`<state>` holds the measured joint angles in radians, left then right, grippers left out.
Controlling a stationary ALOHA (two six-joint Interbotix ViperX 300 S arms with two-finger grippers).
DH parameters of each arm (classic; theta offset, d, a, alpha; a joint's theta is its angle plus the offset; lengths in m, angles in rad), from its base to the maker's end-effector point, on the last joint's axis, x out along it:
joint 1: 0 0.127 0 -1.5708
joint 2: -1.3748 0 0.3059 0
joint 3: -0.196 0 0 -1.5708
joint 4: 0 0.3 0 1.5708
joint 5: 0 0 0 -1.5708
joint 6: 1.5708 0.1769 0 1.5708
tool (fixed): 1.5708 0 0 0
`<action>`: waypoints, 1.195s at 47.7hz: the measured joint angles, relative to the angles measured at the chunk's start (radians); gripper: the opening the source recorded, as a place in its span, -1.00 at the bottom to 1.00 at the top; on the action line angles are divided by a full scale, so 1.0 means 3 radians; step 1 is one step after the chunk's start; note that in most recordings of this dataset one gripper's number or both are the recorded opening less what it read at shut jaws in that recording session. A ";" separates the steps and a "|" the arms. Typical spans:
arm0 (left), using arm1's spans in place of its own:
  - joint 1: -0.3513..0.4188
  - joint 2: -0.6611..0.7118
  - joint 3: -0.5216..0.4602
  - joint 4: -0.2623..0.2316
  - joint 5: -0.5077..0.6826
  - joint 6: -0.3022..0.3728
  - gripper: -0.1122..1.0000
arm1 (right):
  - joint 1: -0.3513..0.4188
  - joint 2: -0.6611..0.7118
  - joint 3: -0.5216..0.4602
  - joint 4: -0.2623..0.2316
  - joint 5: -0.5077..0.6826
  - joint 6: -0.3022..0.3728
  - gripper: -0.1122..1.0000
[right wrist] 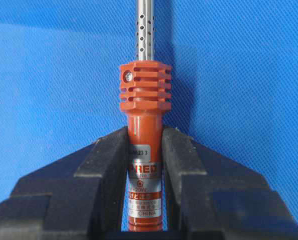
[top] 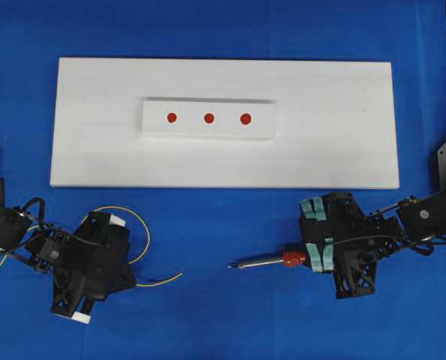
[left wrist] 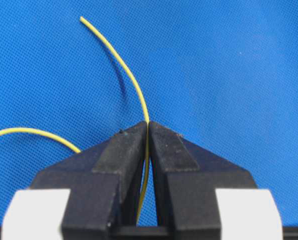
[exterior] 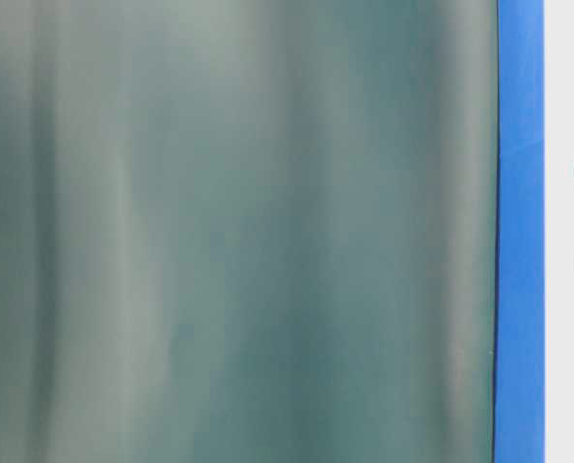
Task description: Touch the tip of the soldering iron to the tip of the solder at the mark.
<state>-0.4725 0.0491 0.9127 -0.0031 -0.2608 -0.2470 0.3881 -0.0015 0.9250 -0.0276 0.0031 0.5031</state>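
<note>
Left claw [left wrist: 147,125] pinches thin yellow solder wire [left wrist: 119,60] nr counter's front-left; right claw [right wrist: 144,137] grips red-handled silver soldering iron [top: 264,261] front-right, shaft pointing left. Red marks [top: 208,118] lie on small white block.

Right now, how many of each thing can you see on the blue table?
Red dots: 3
White boards: 2
Soldering iron: 1
Solder: 1
Left gripper, right gripper: 2
Total: 9
</note>
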 measured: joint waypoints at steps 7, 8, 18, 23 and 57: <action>0.0000 0.0000 -0.0005 0.0000 0.0066 -0.0010 -0.50 | 0.0020 0.0010 -0.0010 0.0051 0.0000 -0.0005 -0.66; 0.0005 0.0000 -0.0005 0.0000 0.0072 -0.0010 -0.42 | 0.0020 0.0010 -0.0005 0.0051 0.0000 -0.0005 -0.62; 0.0026 -0.0036 -0.0066 0.0000 0.0184 -0.0015 0.54 | 0.0072 0.0010 -0.0026 0.0097 0.0005 0.0000 0.41; 0.0026 -0.0215 -0.0128 0.0000 0.0409 -0.0015 0.58 | 0.0077 -0.0092 -0.0066 0.0092 0.0112 -0.0020 0.83; 0.0977 -0.1820 0.0112 0.0005 0.1074 0.0670 0.53 | -0.0808 -0.2025 -0.0210 -0.1043 0.1401 -0.0041 0.67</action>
<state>-0.1795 -0.4970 0.9465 -0.0015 0.0614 -0.0460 0.1457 -0.6090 0.8621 -0.3405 0.4234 0.4909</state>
